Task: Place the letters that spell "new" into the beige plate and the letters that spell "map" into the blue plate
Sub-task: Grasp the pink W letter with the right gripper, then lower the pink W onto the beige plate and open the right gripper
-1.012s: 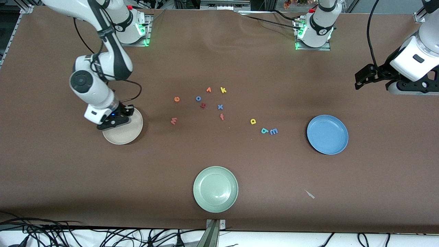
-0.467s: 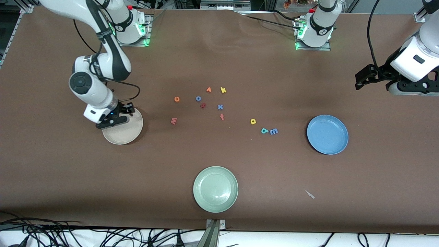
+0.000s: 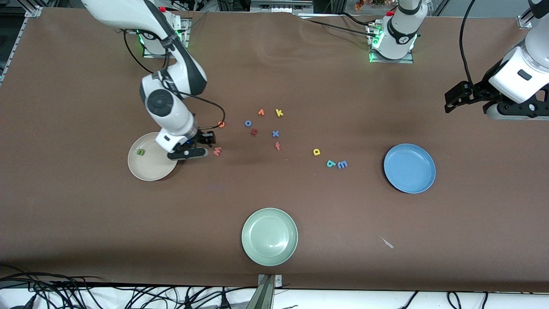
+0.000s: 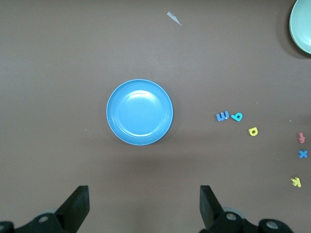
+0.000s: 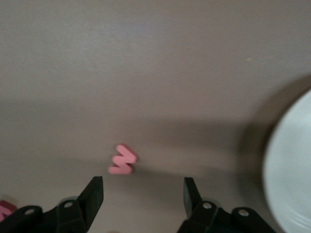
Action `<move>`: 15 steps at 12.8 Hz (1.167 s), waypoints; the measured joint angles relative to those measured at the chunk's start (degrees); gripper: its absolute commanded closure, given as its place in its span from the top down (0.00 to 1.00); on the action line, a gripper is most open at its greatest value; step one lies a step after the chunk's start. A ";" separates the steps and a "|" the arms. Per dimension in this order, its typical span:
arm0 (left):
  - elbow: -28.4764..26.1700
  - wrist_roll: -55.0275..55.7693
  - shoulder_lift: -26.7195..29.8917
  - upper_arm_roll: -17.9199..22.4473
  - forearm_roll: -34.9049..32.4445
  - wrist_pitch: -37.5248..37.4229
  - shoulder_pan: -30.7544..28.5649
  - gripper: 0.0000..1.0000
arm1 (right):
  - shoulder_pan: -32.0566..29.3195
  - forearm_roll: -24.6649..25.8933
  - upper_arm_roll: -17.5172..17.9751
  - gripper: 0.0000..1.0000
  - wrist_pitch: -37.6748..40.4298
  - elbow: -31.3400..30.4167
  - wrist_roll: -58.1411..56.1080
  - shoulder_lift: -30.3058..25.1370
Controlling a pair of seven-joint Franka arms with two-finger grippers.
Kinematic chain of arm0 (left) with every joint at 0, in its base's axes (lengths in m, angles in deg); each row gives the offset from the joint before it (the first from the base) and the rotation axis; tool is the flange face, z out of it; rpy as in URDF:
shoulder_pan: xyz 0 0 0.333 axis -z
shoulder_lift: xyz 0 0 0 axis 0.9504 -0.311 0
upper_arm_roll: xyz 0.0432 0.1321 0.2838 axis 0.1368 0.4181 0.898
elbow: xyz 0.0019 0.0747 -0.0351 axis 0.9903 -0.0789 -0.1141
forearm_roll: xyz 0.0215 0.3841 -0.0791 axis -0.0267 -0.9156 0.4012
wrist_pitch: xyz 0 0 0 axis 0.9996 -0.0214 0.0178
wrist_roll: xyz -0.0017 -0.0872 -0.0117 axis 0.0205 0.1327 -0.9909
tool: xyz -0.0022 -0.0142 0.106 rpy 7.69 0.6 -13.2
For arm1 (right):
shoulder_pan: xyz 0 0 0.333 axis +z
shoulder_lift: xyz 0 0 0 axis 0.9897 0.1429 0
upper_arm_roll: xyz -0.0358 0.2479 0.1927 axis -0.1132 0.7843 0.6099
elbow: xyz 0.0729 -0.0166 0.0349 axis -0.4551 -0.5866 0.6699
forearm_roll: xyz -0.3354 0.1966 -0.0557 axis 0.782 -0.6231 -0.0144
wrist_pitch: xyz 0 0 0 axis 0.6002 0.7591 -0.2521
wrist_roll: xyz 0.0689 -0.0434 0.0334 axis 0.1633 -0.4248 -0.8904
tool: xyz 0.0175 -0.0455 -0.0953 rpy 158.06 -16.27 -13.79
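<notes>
A green "n" (image 3: 140, 151) lies in the beige plate (image 3: 150, 169). My right gripper (image 3: 196, 146) (image 5: 143, 194) hangs open and empty just beside the plate, over the table next to the pinkish-red "w" (image 3: 217, 150) (image 5: 122, 159). The orange "e" (image 3: 221, 124) lies farther from the front camera, by the arm's cable. Yellow "p" (image 3: 316, 151) (image 4: 253, 131), teal "a" (image 3: 330, 163) (image 4: 236, 116) and blue "m" (image 3: 342, 164) (image 4: 222, 116) sit together between the letter cluster and the blue plate (image 3: 409, 168) (image 4: 140, 112), which holds nothing. My left gripper (image 3: 449, 101) (image 4: 145, 206) waits open, high at its end.
Spare letters lie mid-table: orange "v" (image 3: 260, 112), yellow "k" (image 3: 279, 113), blue "o" (image 3: 248, 123), a dark red letter (image 3: 254, 132), blue "x" (image 3: 275, 134), red "f" (image 3: 277, 146). A pale green plate (image 3: 269, 236) sits near the front edge, a small scrap (image 3: 387, 243) beside it.
My right gripper opened over the beige plate, leaving the green "n" in it, then swung toward the "w". The left arm has not moved.
</notes>
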 measured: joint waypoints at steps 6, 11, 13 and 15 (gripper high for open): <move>0.01 0.00 -0.09 0.00 0.00 0.00 0.00 1.00 | 1.04 0.00 -0.16 0.70 -3.85 2.21 4.64 5.52; 0.05 0.00 -0.13 0.00 0.00 0.00 0.01 1.00 | 1.92 0.00 -0.10 0.36 -5.73 1.95 7.31 7.21; 0.05 0.00 -0.14 0.00 0.00 0.00 0.01 1.00 | 2.01 0.02 -0.15 0.19 -5.90 1.92 7.49 7.16; 0.05 0.00 -0.15 0.00 0.00 0.00 0.01 1.00 | 1.99 0.02 -0.18 0.15 -5.91 1.95 7.44 6.92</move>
